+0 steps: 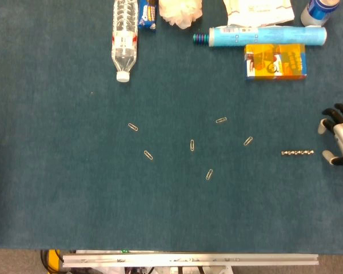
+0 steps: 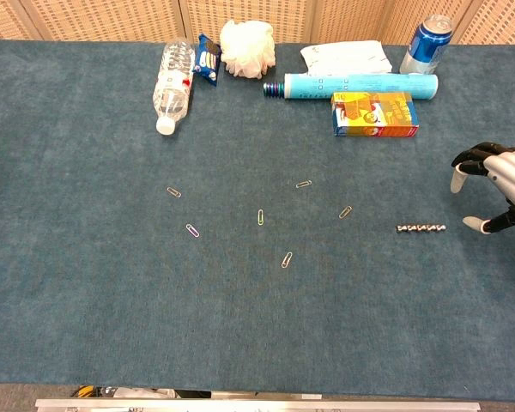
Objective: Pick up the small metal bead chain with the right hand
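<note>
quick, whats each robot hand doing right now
Left robot hand: only a fingertip in view, at the head view's left edge.
Right robot hand: open, fingers apart, holding nothing, beside the bead chain without touching it.

Your right hand [image 1: 338,136] is reaching in over the table's right edge, about midway along it, with its fingers [image 2: 457,179] spread apart and curving toward the table's middle, gripping nothing. Only the hand is showing; its arm is out of frame. Only a fingertip of your left hand is showing, at the head view's left edge.
</note>
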Controlling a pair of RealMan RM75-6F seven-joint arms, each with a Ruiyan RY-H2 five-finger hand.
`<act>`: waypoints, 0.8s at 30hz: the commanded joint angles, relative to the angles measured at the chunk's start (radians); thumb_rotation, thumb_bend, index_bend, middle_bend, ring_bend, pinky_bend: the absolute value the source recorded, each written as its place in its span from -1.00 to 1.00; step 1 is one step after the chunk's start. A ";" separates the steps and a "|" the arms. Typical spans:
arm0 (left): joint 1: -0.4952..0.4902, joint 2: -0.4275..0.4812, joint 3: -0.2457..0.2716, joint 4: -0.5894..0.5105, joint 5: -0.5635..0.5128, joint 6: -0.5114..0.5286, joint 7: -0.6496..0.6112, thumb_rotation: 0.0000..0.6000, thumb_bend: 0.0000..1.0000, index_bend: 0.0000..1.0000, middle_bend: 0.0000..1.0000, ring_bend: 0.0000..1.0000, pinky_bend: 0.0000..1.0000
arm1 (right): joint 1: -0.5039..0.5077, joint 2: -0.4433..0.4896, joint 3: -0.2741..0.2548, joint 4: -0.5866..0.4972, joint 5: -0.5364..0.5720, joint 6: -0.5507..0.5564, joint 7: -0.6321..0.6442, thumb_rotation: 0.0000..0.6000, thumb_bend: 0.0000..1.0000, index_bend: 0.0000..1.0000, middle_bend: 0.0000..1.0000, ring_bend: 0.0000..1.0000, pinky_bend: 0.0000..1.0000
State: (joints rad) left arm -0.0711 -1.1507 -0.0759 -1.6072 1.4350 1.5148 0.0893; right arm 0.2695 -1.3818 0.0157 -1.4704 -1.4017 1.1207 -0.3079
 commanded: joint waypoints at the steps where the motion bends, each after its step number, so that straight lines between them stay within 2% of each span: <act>1: 0.000 0.001 0.000 0.000 0.000 -0.001 -0.001 1.00 -1.00 -0.56 -0.69 -0.55 -0.43 | 0.006 -0.005 -0.002 -0.002 0.006 -0.010 0.003 1.00 -0.54 -0.11 -0.50 -0.74 -0.50; 4: 0.000 0.001 0.000 0.000 0.001 -0.001 -0.001 1.00 -1.00 -0.56 -0.69 -0.55 -0.43 | 0.011 -0.010 -0.004 0.000 0.012 -0.017 -0.005 1.00 -0.49 -0.10 -0.50 -0.74 -0.50; 24: -0.001 0.001 0.001 0.000 -0.001 -0.005 0.002 1.00 -1.00 -0.56 -0.69 -0.55 -0.43 | 0.022 -0.031 -0.032 0.012 0.050 -0.056 -0.038 1.00 -0.49 -0.09 -0.50 -0.74 -0.50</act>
State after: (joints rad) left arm -0.0720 -1.1495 -0.0754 -1.6073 1.4338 1.5096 0.0910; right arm 0.2906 -1.4123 -0.0160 -1.4594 -1.3524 1.0663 -0.3451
